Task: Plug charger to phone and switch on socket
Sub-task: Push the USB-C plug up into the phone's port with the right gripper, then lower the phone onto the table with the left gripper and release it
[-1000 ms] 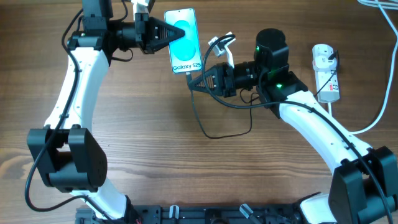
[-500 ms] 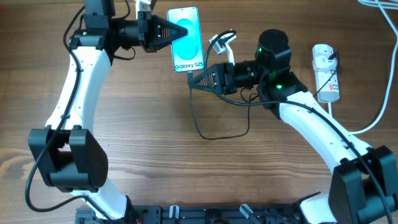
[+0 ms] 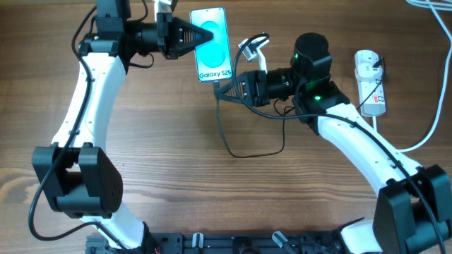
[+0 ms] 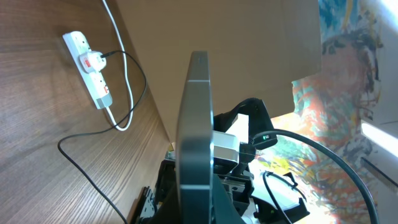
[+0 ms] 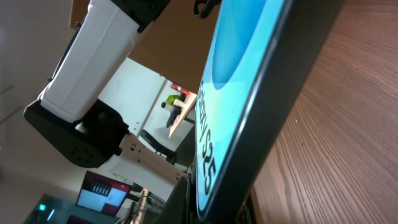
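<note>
The phone with a teal-and-white screen is held off the table at the back, its text end toward me. My left gripper is shut on its left long edge; in the left wrist view the phone shows edge-on between the fingers. My right gripper is shut on the charger's plug end right at the phone's bottom edge; the plug tip is hidden. The thin black charger cable hangs down and loops over the table. The right wrist view shows the phone screen close up. The white socket lies at the far right.
A thick white cable runs along the right edge by the socket. In the left wrist view the socket carries a white plug, with white and black cables trailing from it. The arm bases stand along the front edge.
The phone and my left gripper have shifted slightly right and up. My right gripper followed, staying at the phone's bottom edge. Little has moved in the last half second.
</note>
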You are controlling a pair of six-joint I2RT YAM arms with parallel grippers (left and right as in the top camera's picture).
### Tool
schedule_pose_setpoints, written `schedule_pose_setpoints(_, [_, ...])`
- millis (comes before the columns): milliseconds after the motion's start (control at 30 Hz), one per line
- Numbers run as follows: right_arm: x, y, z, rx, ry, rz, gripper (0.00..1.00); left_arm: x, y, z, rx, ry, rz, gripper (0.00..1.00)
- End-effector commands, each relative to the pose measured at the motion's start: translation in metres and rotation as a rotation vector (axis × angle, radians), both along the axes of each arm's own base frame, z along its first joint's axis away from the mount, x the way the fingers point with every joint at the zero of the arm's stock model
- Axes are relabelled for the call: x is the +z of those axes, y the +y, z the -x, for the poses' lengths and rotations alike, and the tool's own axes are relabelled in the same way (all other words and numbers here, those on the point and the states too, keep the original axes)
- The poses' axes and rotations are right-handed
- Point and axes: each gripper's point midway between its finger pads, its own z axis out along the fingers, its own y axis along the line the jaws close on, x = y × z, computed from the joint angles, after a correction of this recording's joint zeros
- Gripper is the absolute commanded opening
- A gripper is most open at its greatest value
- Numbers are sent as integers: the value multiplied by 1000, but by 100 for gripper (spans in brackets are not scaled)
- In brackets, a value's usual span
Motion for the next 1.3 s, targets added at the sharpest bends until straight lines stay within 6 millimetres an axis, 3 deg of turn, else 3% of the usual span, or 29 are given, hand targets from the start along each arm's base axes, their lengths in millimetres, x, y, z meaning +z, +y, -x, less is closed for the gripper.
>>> schedule_pose_setpoints(0, [14,-10,-40,-185,-83,-8,4,12,-20,24,-89,-56,29,4])
schedule_pose_setpoints(467, [14,-10,-39,-182,-82,-8,4,12,-20,23,-88,-57,29,4])
schedule_pose_setpoints(533, [10,-10,-35,-158,-56,2,11,11,-19,22,-81,-57,25,4])
schedule_pose_setpoints(633, [-8,-11,-29,-141,-12,52,28,11,-15,19,-65,-57,21,4])
schedule_pose_setpoints(767, [-19,-12,-25,-124,3,79,34,7,-12,12,-29,-58,-3,4])
schedule_pose_setpoints(867, [-19,-12,-24,-122,0,77,41,-14,-10,-1,57,-32,-83,4])
schedule_pose_setpoints(1033, [-20,-13,-24,-122,-5,80,53,-109,14,-4,225,96,-436,4])
schedule_pose_setpoints(1100, [-28,-14,-27,-147,4,109,56,-134,22,2,231,108,-515,4])
schedule_pose_setpoints(1167, [-52,-19,-36,-228,33,204,57,-155,30,5,255,135,-587,4])
schedule_pose_setpoints(1200, [-79,-28,-43,-310,67,319,57,-172,37,6,262,129,-653,4])
schedule_pose_setpoints(1267, [-104,-40,-46,-381,97,437,57,-184,39,8,250,127,-674,4])
